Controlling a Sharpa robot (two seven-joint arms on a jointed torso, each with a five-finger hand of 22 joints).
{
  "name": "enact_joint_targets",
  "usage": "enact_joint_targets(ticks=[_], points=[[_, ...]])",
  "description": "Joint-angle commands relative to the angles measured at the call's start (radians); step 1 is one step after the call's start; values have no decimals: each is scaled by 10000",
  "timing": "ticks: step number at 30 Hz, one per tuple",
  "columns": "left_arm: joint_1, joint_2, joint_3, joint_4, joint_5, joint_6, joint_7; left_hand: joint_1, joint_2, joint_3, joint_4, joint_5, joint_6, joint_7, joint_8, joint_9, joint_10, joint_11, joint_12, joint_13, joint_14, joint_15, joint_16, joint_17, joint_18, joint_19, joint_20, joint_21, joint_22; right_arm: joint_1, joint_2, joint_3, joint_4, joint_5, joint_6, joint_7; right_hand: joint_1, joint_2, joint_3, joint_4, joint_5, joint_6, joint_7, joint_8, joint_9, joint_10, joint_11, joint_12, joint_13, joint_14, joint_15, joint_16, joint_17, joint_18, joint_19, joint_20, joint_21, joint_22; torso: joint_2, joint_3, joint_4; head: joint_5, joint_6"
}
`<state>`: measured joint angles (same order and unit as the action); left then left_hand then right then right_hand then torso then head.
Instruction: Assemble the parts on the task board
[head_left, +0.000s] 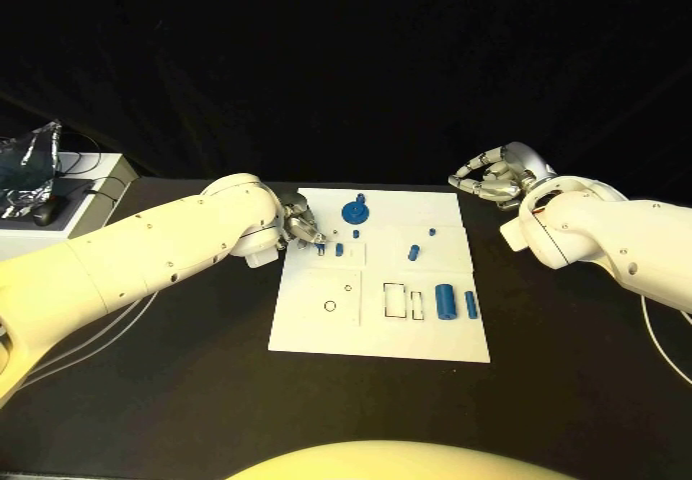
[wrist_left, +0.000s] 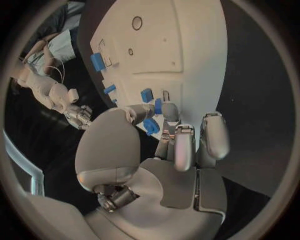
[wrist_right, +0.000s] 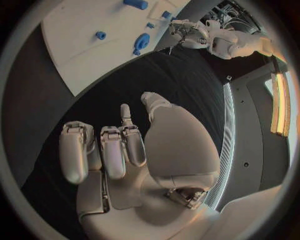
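Observation:
The white task board (head_left: 375, 330) lies mid-table. My left hand (head_left: 300, 228) (wrist_left: 169, 150) hovers over its far left edge and pinches a small blue part (wrist_left: 150, 126) between thumb and a fingertip. Just beside the fingertips two small blue pegs (head_left: 319, 250) (head_left: 339, 249) stand in the board. A blue round disc (head_left: 355, 211) sits at the far edge. Two blue cylinders (head_left: 446, 300) lie at the right, with another blue piece (head_left: 414, 251) in the middle. My right hand (head_left: 495, 175) (wrist_right: 125, 150) hangs off the board's far right corner, fingers curled in and holding nothing.
A white box (head_left: 80, 200) with cables and a crumpled bag stands at the table's far left. Outlined slots (head_left: 394, 297) and small round holes (head_left: 351, 290) mark the near half of the board. Black tabletop surrounds the board.

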<state>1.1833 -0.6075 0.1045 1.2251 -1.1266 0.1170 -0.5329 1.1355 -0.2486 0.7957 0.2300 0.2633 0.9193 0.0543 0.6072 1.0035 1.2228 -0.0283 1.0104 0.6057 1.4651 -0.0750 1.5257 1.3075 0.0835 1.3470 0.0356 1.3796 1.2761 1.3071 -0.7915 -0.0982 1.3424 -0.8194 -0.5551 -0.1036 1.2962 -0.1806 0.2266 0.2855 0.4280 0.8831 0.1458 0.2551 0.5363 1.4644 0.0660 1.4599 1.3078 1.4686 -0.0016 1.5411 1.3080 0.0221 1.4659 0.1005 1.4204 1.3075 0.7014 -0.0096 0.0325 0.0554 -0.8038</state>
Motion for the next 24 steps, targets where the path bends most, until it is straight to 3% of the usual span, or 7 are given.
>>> enact_joint_targets(ticks=[1, 5, 24], points=[[-12, 35, 4, 38, -373, -56, 90, 5, 138, 1592, -1540, 17, 89, -123, 30, 587, 67, -22, 50, -9, 744, -91, 42, 1435, -57, 22, -41, 44, -3, -3, 4, 4, 8, -172, 140, 96, 24, -97, 80, -2, 31, -76, 5, 62, 9, -26, -21, -31, 1588, 789, -75, -54, 1715, 142, 407, -62, -36, 1781, 0, 13, 6, 4, -56], [-23, 58, -17, 40, -478, 108, 101, -13, 125, 1623, -1560, 12, 96, -127, 37, 600, 77, -28, 52, -10, 753, -95, 54, 1470, -57, 24, -46, 45, -2, -3, -2, 4, 12, -175, 139, 93, 30, -103, 94, -5, 35, -78, 2, 63, 20, -25, -23, -36, 1583, 792, -78, -51, 1726, 138, 414, -65, -26, 1788, -4, -5, 19, -2, -88], [-30, 183, -146, -101, -809, 505, 151, -25, 115, 1643, -1574, 7, 99, -130, 41, 609, 75, -32, 39, -35, 759, -98, 61, 1492, -55, 18, -48, 40, -10, -4, -6, 4, 26, -183, 150, 90, 30, -103, 94, -5, 35, -78, 2, 63, 20, -25, -23, -36, 1583, 792, -78, -51, 1726, 138, 414, -65, -26, 1788, -15, -2, 19, 2, -155]])
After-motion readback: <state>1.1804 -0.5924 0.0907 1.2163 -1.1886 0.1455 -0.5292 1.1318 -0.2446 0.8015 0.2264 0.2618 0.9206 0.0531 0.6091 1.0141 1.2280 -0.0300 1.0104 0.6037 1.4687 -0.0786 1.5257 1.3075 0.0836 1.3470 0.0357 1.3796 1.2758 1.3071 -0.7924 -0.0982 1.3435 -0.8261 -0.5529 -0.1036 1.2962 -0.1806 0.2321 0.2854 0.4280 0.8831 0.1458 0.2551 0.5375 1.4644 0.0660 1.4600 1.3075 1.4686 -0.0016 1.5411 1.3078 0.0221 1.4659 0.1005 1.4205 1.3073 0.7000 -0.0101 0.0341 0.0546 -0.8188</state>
